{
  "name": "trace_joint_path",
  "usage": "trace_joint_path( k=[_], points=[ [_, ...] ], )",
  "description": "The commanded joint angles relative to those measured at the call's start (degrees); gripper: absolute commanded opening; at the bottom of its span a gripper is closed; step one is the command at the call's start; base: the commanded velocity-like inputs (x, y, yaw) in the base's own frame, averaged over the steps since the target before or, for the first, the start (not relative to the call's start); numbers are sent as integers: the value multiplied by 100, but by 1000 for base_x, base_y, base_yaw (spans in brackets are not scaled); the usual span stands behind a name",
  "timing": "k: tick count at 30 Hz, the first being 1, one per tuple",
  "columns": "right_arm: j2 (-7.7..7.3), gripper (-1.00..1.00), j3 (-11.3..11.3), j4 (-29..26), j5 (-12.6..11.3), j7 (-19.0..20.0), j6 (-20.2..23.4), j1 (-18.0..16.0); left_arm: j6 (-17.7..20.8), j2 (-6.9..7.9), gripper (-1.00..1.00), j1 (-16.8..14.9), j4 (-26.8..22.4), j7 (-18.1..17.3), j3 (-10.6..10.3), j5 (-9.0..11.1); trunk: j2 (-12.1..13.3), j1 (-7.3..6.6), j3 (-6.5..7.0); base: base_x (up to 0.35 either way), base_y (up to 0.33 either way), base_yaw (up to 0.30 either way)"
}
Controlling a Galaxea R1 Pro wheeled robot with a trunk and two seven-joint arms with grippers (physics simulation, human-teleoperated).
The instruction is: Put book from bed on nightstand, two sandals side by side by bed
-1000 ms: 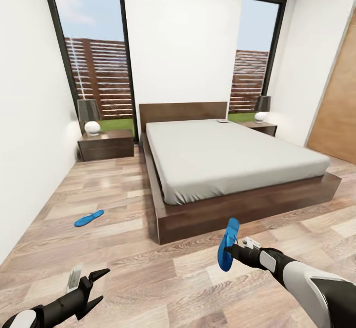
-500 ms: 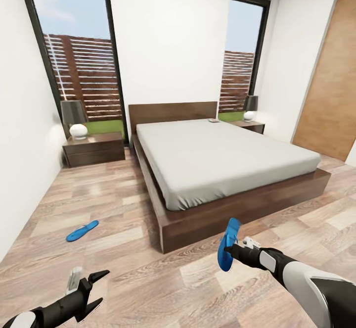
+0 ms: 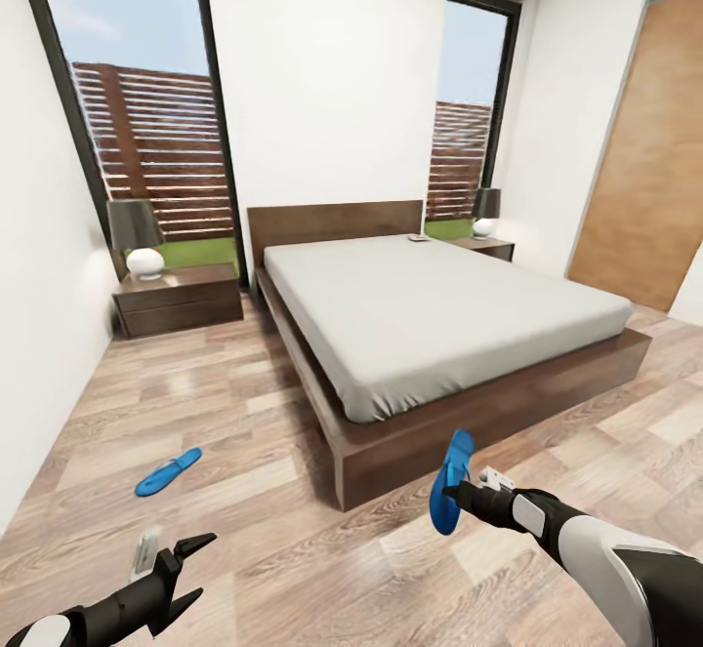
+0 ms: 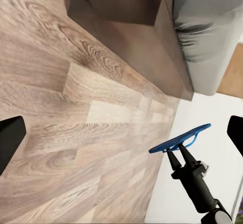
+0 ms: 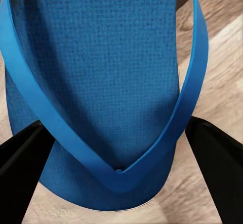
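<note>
A bright blue sandal [image 3: 450,482] hangs upright in the air in front of the bed's foot corner, with my right gripper [image 3: 452,494] shut on its edge. In the right wrist view the sandal [image 5: 101,77] and its thong strap sit between the two black fingers [image 5: 21,153]. The left wrist view also catches this sandal [image 4: 179,139]. The other sandal [image 3: 168,471] lies flat on the floor, left of the bed [image 3: 439,310]. My left gripper [image 3: 203,564] hangs open and empty, low at the left. The book [image 3: 418,237] lies on the mattress near the headboard.
One dark nightstand [image 3: 179,298] with a lamp stands left of the bed, the other nightstand [image 3: 485,245] at its far right. A wooden door [image 3: 644,159] is in the right wall. Wood-plank floor runs along the bed's left side between frame and wall.
The whole view has shifted as the camera moved: the bed sits slightly more to the left and the door shows more. Both arms hold the same pose, sandal still gripped.
</note>
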Motion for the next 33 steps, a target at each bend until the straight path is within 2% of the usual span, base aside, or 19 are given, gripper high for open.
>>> trace_joint_path(
  k=[1, 3, 10, 22, 27, 31, 33],
  points=[
    [-1, -100, -25, 17, -78, 17, 23, -10, 24, -1, 100, -3, 5, -49, 13, -47, -3, -1, -6, 27, 324, -251],
    [-1, -100, -27, 17, -173, 17, 23, -10, 24, -1, 100, -3, 5, -51, 13, -47, -3, -1, -6, 14, 324, -257],
    [-1, -100, -29, 17, -273, 17, 28, 21, 24, 1, 100, -3, 5, -48, 13, -49, -3, -1, -6, 5, 324, -261],
    [-11, -100, -38, 17, -364, 17, 32, 46, 16, -1, 100, -3, 5, -46, 13, -45, -3, -1, -6, 0, 318, -259],
    [-15, -100, -39, 17, -371, 10, 36, 47, 15, -1, 100, -3, 5, -46, 13, -49, -3, -1, -6, 0, 281, -97],
    [-18, -100, -44, 17, -418, -191, 45, 50, 15, -1, 100, -3, 5, -46, 13, -50, -3, -1, -6, 0, 267, -20],
    [-18, -100, -50, 17, -550, -444, 48, 50, 15, -1, 100, -3, 5, -46, 15, -50, -3, -1, -6, 0, 265, -7]
  ],
)
